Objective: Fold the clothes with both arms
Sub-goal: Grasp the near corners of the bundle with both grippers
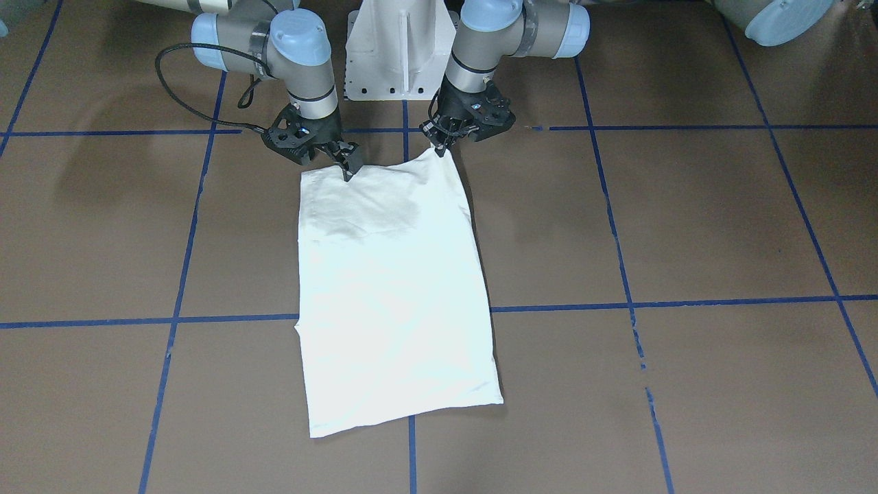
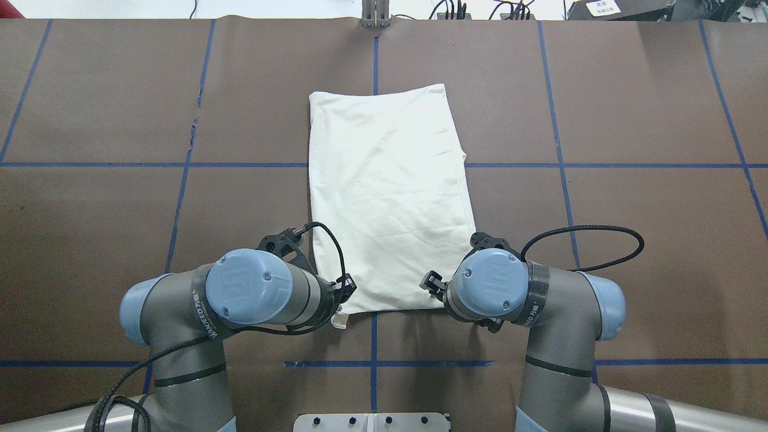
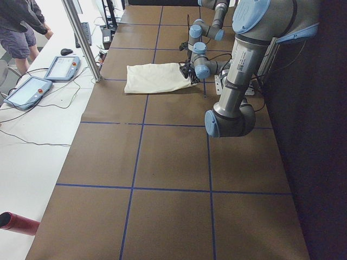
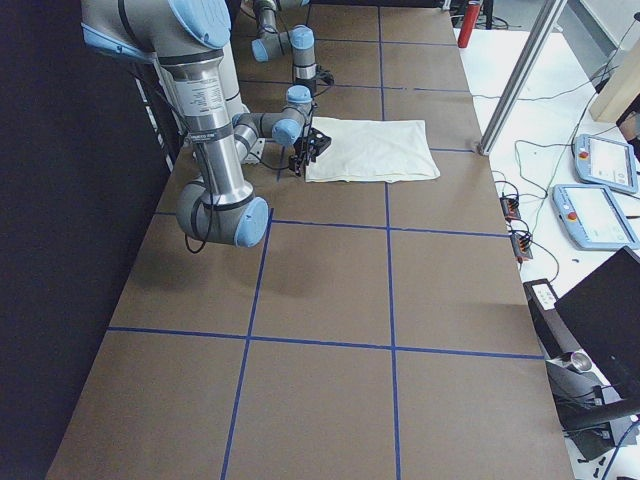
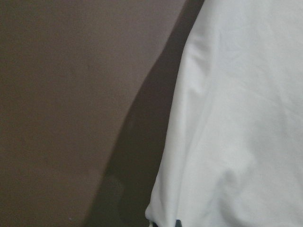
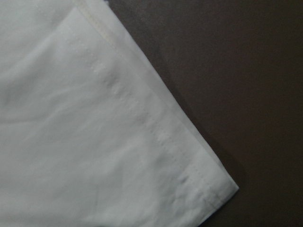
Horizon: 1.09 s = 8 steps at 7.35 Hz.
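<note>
Brown sheeting covers the table (image 1: 686, 219), marked into large squares by blue tape lines (image 1: 686, 302), and the white pedestal base (image 1: 401, 48) stands at the robot's edge. On the middle of this surface the shirt (image 1: 391, 288) lies folded into a long, narrow rectangle with its plain cream side up. It runs from just in front of the base out toward the operators' side and sits slightly askew to the centre tape line. No print or lettering shows. Both arms reach down to the short end of the shirt nearest the robot. The left arm (image 2: 240, 294) holds the left gripper (image 1: 439, 145) at that end's corner on its own side. The cloth there is drawn up into a small peak between the closed fingers, and the left wrist view shows the fabric raised off the table with a dark shadow beside it. The right arm (image 2: 510, 288) sets the right gripper (image 1: 350, 168) at the same end toward the other corner, with its dark fingertips against the shirt's edge. Whether those fingers are spread or closed on the cloth cannot be told. The right wrist view shows only a stitched hem corner lying flat on the brown surface. A black cable (image 2: 588, 246) loops out from the right wrist. Past the far long edge, in the left side view, a person (image 3: 21, 27) stands near two teach pendants (image 3: 62, 67) on a white bench.
</note>
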{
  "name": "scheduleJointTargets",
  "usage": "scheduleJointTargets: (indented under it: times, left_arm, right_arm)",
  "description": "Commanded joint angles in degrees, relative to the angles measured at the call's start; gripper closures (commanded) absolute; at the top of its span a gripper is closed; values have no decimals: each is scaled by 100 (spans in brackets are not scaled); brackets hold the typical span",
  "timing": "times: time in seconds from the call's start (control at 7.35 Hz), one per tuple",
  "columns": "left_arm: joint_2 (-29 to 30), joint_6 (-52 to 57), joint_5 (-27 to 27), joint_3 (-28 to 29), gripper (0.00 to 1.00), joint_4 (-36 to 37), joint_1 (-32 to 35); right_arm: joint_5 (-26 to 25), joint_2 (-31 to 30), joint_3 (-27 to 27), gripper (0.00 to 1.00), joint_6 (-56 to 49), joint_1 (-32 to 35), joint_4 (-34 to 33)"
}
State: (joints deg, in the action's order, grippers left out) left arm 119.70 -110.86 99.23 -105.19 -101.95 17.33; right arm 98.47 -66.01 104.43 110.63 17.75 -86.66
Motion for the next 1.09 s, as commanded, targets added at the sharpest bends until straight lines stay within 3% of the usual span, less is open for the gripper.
scheduleJointTargets:
  times: [0.0,0.27,0.41,0.95]
  left_arm:
    - [-8,3,0,8,100,0,-2]
    - [-8,3,0,16,100,0,-2]
    - [-8,3,0,25,100,0,-2]
    - [9,12,0,25,100,-9,-2]
  right_arm:
    - [-30,0,-46,2,-24,0,18]
    - [-21,44,-37,78,-23,0,35]
    - [-21,44,-37,98,-32,0,35]
    - [-21,184,-28,100,-50,61,0]
